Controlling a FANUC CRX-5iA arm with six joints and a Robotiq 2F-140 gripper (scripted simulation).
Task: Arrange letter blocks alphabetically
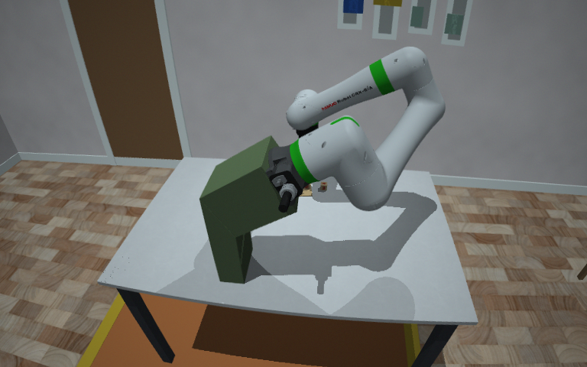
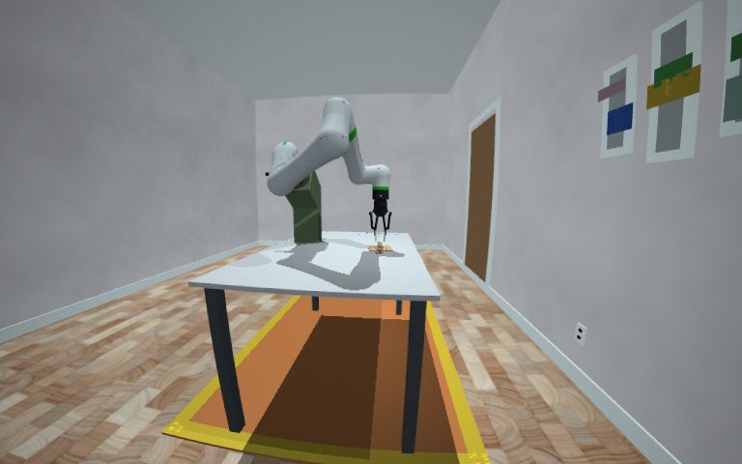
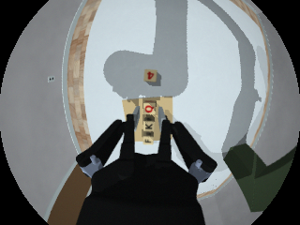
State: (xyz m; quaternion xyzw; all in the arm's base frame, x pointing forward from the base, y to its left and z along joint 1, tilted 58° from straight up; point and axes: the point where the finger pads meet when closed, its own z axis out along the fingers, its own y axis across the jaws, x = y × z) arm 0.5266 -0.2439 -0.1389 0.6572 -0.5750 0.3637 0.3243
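Room for gripper (image 3: 149,130) directly above mat (image 3: 133,108), w/ fingers astride the block row (image 3: 149,127), partly spread, nothing gripped. Just beyond mat, 1 lone block (image 3: 150,75) on table (image 1: 181,241), apart from the row. Wide bare tabletop either side of mat. Green pedestal (image 1: 233,194) & folded arm (image 1: 372,164) blocking the base side. Approach from above unobstructed.
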